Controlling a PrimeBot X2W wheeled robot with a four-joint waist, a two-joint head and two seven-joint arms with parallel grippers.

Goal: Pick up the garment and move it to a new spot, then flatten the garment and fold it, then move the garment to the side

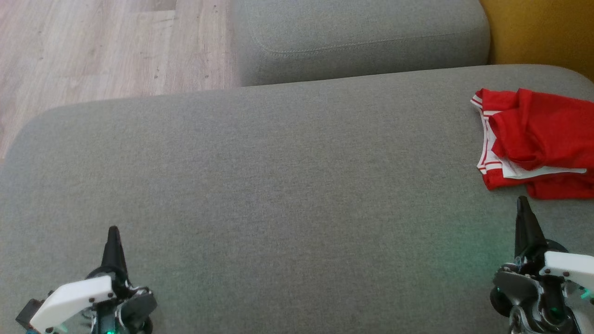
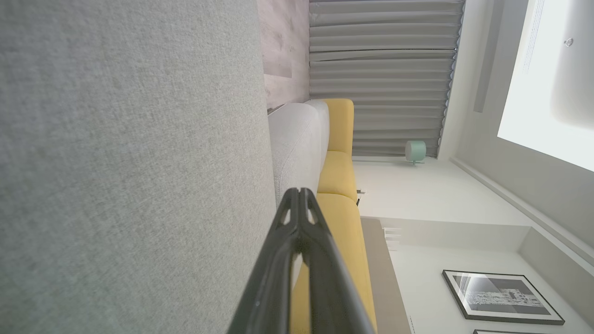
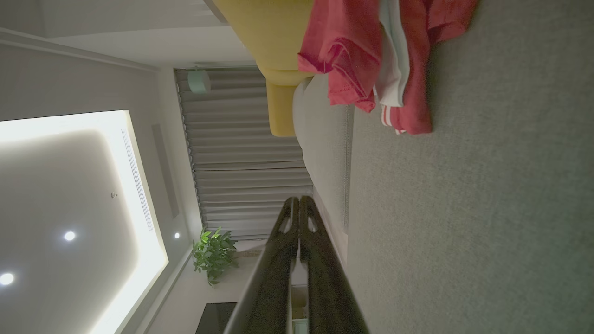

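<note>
The garment is red with white trim and lies loosely folded at the far right of the grey sofa seat, partly cut off by the picture's edge. In the right wrist view the garment sits ahead of the fingers, loosely folded on the cushion. My right gripper is shut and empty, its tip just short of the garment's near edge. Far from the garment, at the lower left, my left gripper is shut and empty. Both grippers show shut fingertips in their wrist views, right gripper and left gripper.
A second grey cushion lies beyond the seat. Wooden floor shows at the upper left, and a yellow sofa part at the upper right. The seat's broad middle is bare fabric.
</note>
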